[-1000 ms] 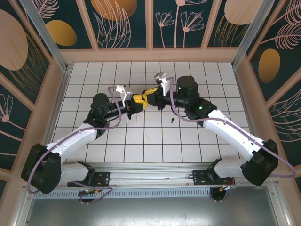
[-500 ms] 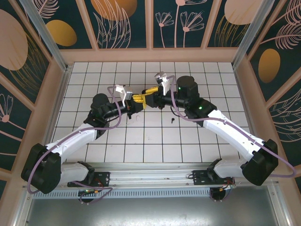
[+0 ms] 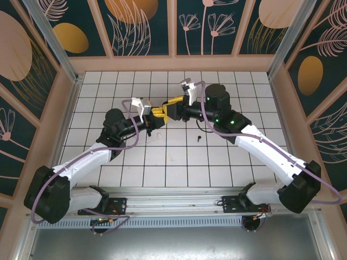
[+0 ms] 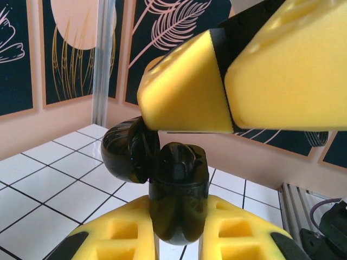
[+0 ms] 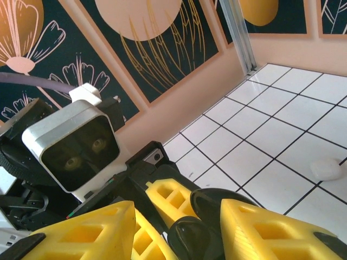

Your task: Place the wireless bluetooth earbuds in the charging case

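Observation:
My left gripper (image 4: 179, 241) is shut on a glossy black charging case (image 4: 179, 200), holding it upright above the floor. The case's lid (image 4: 127, 151) hangs open to the left, and a dark shape sits in its mouth. My right gripper (image 5: 179, 235) hovers right over the case (image 5: 198, 238) with its yellow fingers (image 4: 184, 86) apart on either side of the top. Seen from above, the two grippers (image 3: 157, 115) (image 3: 173, 104) meet at mid-floor. A black earbud (image 3: 199, 138) lies on a tile near the right arm. A small white rounded piece (image 5: 325, 169), perhaps a white earbud, lies on the floor.
The white tiled floor (image 3: 179, 162) is boxed in by peach walls with dark floral panels. The left wrist camera housing (image 5: 76, 146) sits close in front of the right gripper. Both arms reach inward from the near rail (image 3: 173, 192).
My right gripper has risen slightly and opened its fingers over the case held by the left gripper. The left arm has barely moved.

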Controlling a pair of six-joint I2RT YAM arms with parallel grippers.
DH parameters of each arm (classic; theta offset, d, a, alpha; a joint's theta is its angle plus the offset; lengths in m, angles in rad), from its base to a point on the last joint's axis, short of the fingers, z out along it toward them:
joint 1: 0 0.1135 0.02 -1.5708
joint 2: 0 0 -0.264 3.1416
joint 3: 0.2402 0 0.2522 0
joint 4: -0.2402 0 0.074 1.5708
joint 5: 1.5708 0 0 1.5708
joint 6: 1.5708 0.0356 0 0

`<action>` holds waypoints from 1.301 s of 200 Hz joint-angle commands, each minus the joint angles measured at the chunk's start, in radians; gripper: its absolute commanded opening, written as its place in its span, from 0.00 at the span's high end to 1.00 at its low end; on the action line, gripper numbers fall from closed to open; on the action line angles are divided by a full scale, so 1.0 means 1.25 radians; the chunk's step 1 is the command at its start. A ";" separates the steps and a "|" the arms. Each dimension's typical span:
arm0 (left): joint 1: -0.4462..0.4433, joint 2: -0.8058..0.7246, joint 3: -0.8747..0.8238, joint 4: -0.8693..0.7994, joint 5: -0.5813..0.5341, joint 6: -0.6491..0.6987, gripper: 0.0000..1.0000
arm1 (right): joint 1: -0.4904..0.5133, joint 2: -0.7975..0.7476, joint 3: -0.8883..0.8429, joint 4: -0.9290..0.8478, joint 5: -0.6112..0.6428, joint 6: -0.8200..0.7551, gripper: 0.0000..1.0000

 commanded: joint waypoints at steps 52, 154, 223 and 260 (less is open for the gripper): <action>-0.003 -0.008 -0.008 0.043 0.004 -0.003 0.95 | -0.004 -0.008 0.045 -0.022 0.042 0.010 0.55; -0.003 0.021 -0.025 0.006 -0.069 0.033 0.95 | -0.070 -0.115 -0.071 -0.106 0.262 0.154 0.64; -0.003 0.028 -0.047 -0.009 -0.069 0.051 0.96 | -0.246 -0.145 -0.322 -0.160 0.215 0.385 0.65; -0.003 0.024 -0.059 -0.038 -0.078 0.058 0.96 | -0.248 -0.106 -0.422 -0.138 0.187 0.440 0.66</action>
